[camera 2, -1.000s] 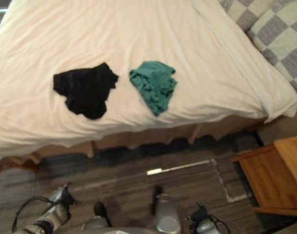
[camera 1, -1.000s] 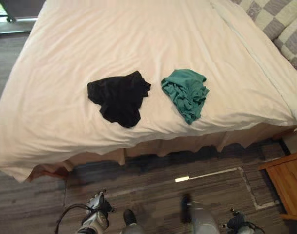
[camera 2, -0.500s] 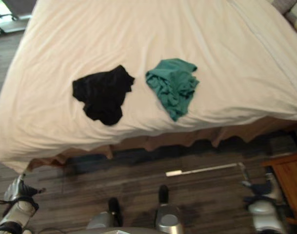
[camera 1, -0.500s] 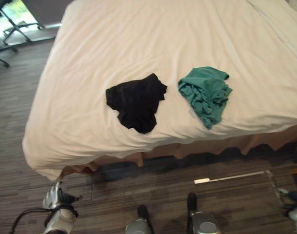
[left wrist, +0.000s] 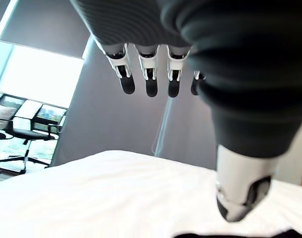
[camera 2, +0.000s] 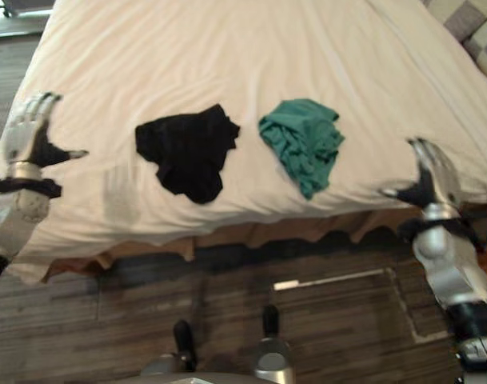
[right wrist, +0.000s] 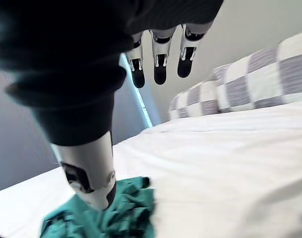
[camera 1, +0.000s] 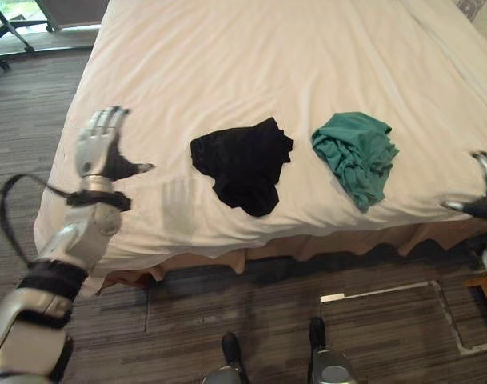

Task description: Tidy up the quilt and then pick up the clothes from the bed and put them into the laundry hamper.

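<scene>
Quilt flat, both garments not yet collected, both hands empty.

The quilt already lies smooth across the bed, so the tidying step looks finished, while the clothes step appears not yet begun. A black garment and a green garment sit crumpled just beside each other near the bed's front edge. No hamper is in sight. The left hand hovers over the quilt's left edge, fingers straight and thumb spread, holding nothing. The right hand hovers near the right front edge, just as spread and empty, with the green garment the nearer of the two to it.
</scene>
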